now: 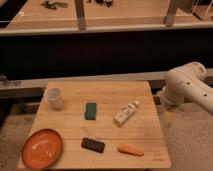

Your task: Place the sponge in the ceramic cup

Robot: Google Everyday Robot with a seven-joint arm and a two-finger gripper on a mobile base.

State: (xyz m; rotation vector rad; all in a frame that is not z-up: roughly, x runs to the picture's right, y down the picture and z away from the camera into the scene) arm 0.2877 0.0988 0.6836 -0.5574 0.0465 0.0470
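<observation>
- Orange plate (42, 148): front left corner of the wooden table (70, 125); no part in the task.
- Ceramic cup (54, 97): upright at the far left, mouth up, well apart from the sponge.
- Sponge (90, 110): flat on the table near its middle, long side running near to far, outside the cup, so the goal is not met.
- Flat black object (93, 145): just in front of the sponge; not to be mistaken for it.
- White bottle (126, 113) and carrot (131, 150): lying right of the sponge.
- Arm (186, 85): beside the table's right edge; the gripper is in view, jaws apart and empty.
- Step in hand, as judged: the approach to the sponge. The next move calls for jaws across its short width, then a lift left to the cup's mouth.
</observation>
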